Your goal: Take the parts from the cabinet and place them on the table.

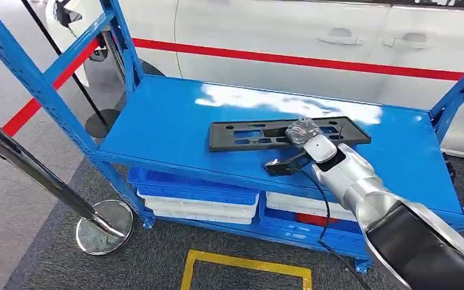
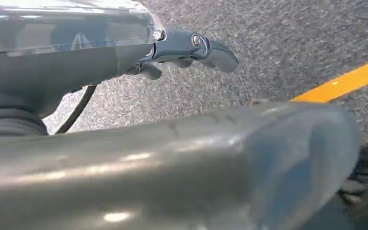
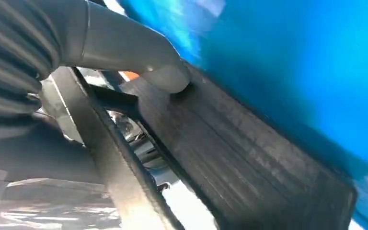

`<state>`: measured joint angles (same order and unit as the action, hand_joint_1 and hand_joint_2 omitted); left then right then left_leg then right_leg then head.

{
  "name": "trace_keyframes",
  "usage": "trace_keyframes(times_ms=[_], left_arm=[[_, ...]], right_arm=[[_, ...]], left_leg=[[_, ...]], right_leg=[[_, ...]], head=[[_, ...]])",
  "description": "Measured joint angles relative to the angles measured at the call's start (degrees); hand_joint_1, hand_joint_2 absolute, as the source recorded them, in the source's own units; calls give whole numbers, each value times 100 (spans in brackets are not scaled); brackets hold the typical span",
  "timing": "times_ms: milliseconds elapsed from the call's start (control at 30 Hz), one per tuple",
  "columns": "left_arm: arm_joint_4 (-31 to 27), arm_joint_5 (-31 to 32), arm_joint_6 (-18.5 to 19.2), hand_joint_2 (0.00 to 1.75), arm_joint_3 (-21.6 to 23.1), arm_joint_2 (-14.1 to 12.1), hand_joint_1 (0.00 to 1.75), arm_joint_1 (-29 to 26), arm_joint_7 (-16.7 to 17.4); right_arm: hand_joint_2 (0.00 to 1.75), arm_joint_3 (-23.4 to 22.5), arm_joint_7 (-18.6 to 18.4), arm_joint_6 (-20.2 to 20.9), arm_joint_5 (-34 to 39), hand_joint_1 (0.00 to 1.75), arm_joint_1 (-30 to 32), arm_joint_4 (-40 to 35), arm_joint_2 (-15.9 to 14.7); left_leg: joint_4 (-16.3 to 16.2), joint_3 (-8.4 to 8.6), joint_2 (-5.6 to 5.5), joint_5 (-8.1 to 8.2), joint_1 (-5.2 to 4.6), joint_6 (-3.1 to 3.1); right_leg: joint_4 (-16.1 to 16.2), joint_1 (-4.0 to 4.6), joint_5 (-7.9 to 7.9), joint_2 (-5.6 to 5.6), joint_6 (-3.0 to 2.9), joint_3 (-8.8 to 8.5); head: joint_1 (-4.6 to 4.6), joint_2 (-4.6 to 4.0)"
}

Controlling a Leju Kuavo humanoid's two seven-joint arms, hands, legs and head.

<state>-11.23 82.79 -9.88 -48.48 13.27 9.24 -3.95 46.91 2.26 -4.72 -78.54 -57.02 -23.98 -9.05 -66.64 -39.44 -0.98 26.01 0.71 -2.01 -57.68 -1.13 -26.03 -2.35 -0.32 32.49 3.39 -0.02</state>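
Black plate (image 1: 266, 134), flat, slotted and frame-like, lies on the blue shelf (image 1: 169, 121), right of centre toward the far side; right hand (image 1: 302, 130) rests on its right half, thumb (image 3: 165, 74) pressed to the ribbed face, though whether the fingers have closed round an edge I cannot tell. Likely stiff light plastic, long enough to tip if taken at one end, so a grip on the long edge near the middle looks best. Shelf glossy, probably slick; left hand (image 2: 191, 50) hangs with fingers open, empty, over grey carpet (image 2: 278, 43).
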Motion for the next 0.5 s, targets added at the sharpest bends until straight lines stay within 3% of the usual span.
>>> trace_keyframes(times_ms=[33,67,100,167,200,233,267,333,367,400,433,467,500], left_arm=[[0,0,13,0,0,-2,0,7,-15],[0,-2,11,0,0,-2,0,11,-22],[0,-4,5,0,0,-4,0,11,-35],[0,-9,-13,0,-2,-22,0,11,-42],[0,-9,-17,0,-2,-28,0,11,-50],[0,-9,-20,0,-2,-28,0,19,-53],[0,-9,-22,0,-2,-31,0,29,-59],[0,-9,-24,0,-2,-31,0,45,-68],[0,-9,-24,175,-2,-31,0,40,-68],[0,-9,-24,175,-4,-37,0,38,-68],[0,-9,-24,175,-4,-39,0,35,-68],[0,-9,-28,175,-4,-39,0,36,-68],[0,-13,-35,175,-4,-39,0,38,-68]], right_arm=[[175,-57,137,-72,98,175,1,-24,0],[175,-114,272,-169,184,175,3,-50,-11],[175,-173,422,-299,252,175,2,-111,-48],[175,-267,571,-396,300,175,-45,-268,-59],[175,-310,578,-385,317,175,-90,-317,-59],[175,-361,585,-381,328,175,-130,-356,-55],[175,-411,613,-381,335,175,-169,-391,-9],[175,-488,622,-376,337,175,-215,-400,99],[175,-518,622,-374,337,175,-205,-400,151],[175,-531,624,-372,337,175,-193,-400,209],[175,-542,626,-374,337,175,-186,-400,260],[175,-558,671,-405,356,175,-190,-400,306],[175,-594,791,-479,420,175,-210,-428,332]], left_leg=[[517,264,-20,-221,13,-3],[789,377,-108,-184,16,34],[819,350,-106,-225,-17,132],[795,338,-81,-231,-56,218],[815,333,-71,-248,-57,260],[878,373,-65,-287,11,320],[905,385,-77,-300,2,352],[904,387,-70,-296,1,377],[902,392,-71,-289,-3,387],[896,392,-71,-283,-7,394],[888,395,-71,-278,-8,393],[871,402,-71,-265,-8,385],[845,412,-72,-240,-7,372]], right_leg=[[-18,-6,-16,12,25,-7],[-38,8,-33,31,62,2],[-64,25,-29,82,109,17],[-34,21,-7,75,172,50],[-23,13,0,75,210,53],[-41,-12,-54,80,231,82],[-193,-15,-167,100,230,121],[-1063,-20,-594,160,242,507],[-1538,-19,-754,172,251,738],[-1837,-20,-793,172,256,904],[-1838,-21,-697,171,254,935],[-1604,-20,-493,170,242,851],[-1168,-20,-202,162,222,666]], head=[[0,0],[0,0],[-2,0],[0,0],[-2,0],[0,0],[-2,0],[-2,0],[-2,0],[-2,0],[-2,0],[-2,0],[-2,0]])
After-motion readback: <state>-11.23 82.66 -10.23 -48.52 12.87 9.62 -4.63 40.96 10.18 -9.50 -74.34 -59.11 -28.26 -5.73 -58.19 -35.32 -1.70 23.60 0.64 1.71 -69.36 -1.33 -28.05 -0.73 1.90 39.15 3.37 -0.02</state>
